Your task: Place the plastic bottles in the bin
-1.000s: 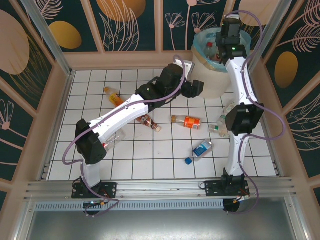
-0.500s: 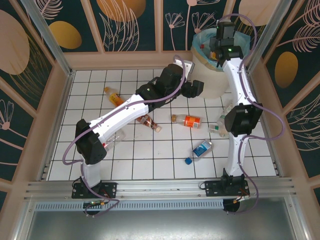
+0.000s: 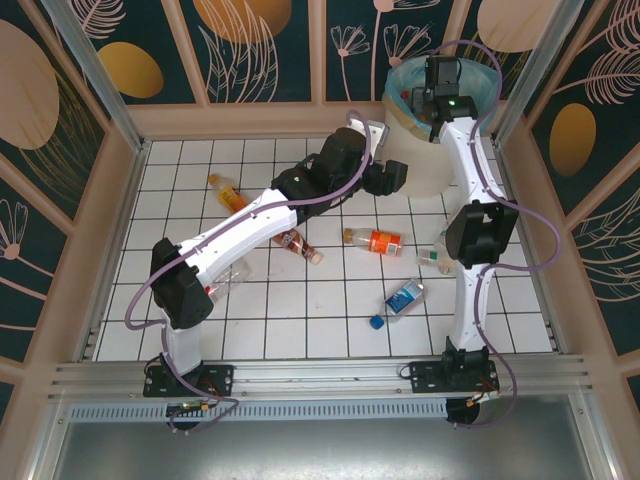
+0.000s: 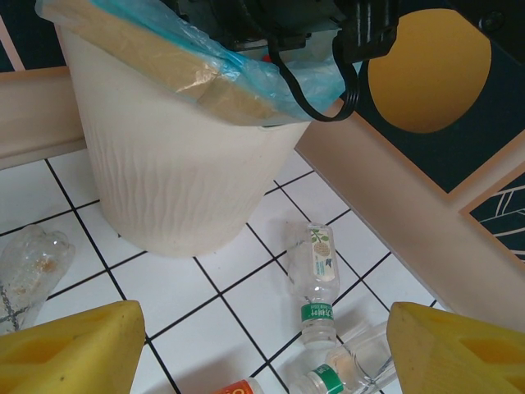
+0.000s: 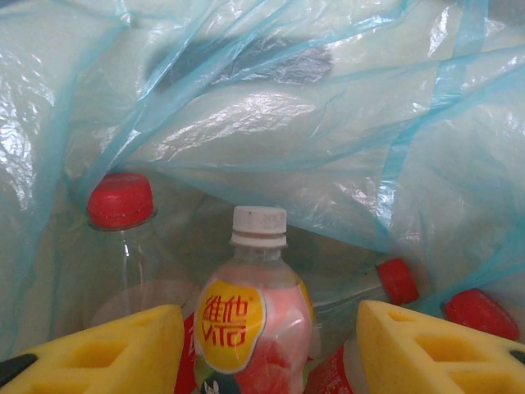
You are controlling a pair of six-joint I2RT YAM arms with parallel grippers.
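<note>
the bin (image 3: 425,165) stands at the far right corner of the worktop (image 3: 300,320). the right claw (image 5: 269,324) has reached deeper over its blue bag (image 5: 246,123), and its pads (image 5: 107,353), shut a second ago, now stand apart, gripping nothing. the pink bottle (image 5: 262,361) between them rests loose among red-capped ones (image 5: 120,199), so i judge it delivered. the left claw (image 4: 267,328) waits open and empty beside the bin. several plastic bottles (image 3: 375,241) remain on the worktop. the pink bottle's yellow label (image 5: 232,316) reads "vita"
</note>
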